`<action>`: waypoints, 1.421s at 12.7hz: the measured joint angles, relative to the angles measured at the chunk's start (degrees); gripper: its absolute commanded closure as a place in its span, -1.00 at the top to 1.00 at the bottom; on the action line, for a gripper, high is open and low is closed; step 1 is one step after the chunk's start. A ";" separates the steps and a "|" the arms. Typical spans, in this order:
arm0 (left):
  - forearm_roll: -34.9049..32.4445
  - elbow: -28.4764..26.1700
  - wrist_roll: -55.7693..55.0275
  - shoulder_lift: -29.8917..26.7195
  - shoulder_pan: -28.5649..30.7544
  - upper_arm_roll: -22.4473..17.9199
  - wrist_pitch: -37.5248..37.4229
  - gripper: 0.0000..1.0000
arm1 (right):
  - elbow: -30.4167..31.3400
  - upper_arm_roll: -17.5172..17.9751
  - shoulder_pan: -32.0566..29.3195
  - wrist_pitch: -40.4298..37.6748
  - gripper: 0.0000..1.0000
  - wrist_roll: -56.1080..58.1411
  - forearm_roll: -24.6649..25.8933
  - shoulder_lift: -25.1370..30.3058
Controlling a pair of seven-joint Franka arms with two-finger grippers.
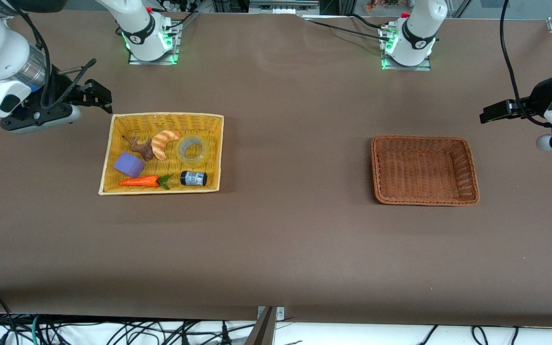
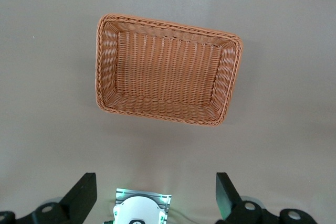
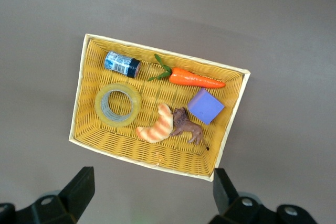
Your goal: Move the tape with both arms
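Note:
The tape [image 1: 193, 150], a translucent yellowish ring, lies flat in the yellow basket [image 1: 108, 158], at the end of it nearer the brown basket. It also shows in the right wrist view [image 3: 118, 104]. My right gripper [image 1: 97, 98] is open and empty, up in the air over the table just off the yellow basket's corner nearest the right arm's base; its fingers [image 3: 79, 184] stand wide apart. My left gripper [image 1: 491, 113] is open and empty, over the table at the left arm's end, off the brown basket [image 1: 470, 165]. Its fingers [image 2: 84, 192] stand wide apart.
The yellow basket [image 3: 79, 87] also holds a croissant [image 1: 164, 142], a brown toy animal [image 1: 143, 148], a purple block [image 1: 129, 164], a carrot [image 1: 142, 181] and a small black jar [image 1: 193, 178]. The brown basket [image 2: 105, 66] holds nothing.

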State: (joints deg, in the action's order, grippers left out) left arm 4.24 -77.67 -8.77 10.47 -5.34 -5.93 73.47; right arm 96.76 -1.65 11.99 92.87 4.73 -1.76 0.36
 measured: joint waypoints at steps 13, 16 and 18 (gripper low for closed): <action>0.41 0.00 0.12 0.18 -0.07 0.14 2.13 1.00 | 18.08 7.89 0.18 18.67 1.00 -9.20 -0.06 -1.87; 0.41 0.00 0.12 0.24 -0.08 0.14 2.16 1.00 | 28.11 9.54 0.19 32.23 1.00 -10.88 -0.06 -3.95; 0.41 0.00 0.12 0.26 -0.08 0.14 2.18 1.00 | 33.60 10.23 0.19 41.43 1.00 -11.21 -0.06 -6.49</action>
State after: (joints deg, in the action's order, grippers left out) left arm 4.65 -77.67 -8.65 10.73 -5.42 -5.79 75.66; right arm 130.37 8.58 12.18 134.30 -6.48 -1.82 -6.13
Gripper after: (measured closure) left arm 0.000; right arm 0.000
